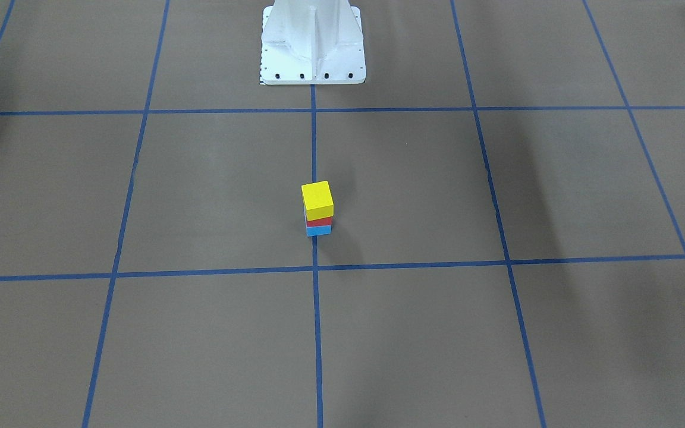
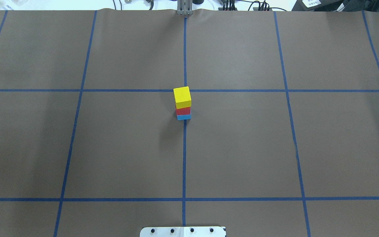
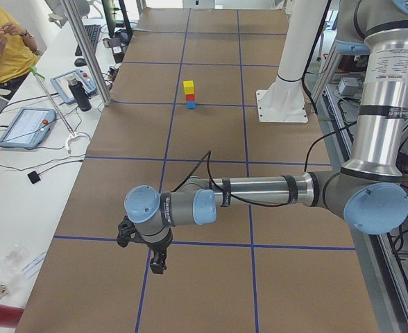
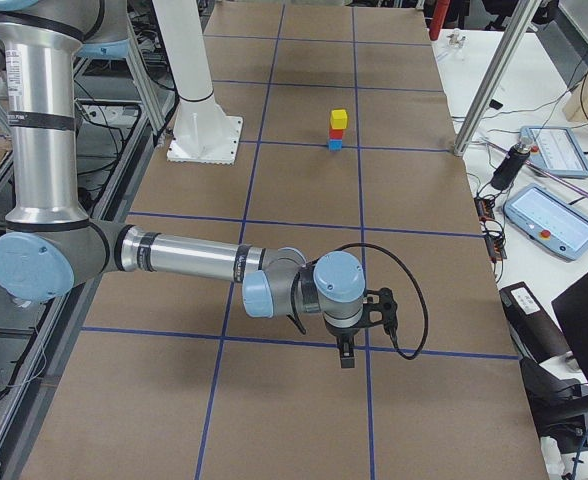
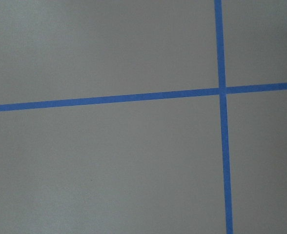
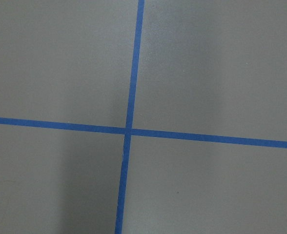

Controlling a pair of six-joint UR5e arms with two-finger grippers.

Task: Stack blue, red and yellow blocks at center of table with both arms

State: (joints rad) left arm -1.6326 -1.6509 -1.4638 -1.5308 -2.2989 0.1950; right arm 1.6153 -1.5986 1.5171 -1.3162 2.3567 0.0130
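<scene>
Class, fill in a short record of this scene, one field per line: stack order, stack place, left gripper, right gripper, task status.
Stack order: blue block at the bottom, red block in the middle, yellow block on top
Stack place: on the centre tape line of the table, in front of the white pedestal
Left gripper: far from the stack, above a tape crossing; open or shut cannot be told
Right gripper: far from the stack, towards the opposite end; open or shut cannot be told
Task status: all three blocks stacked

Brown table (image 2: 242,148) gridded by blue tape lines (image 2: 185,158), blue block (image 2: 184,117) on the centre line, white pedestal (image 1: 313,47) standing at the robot's edge.
</scene>
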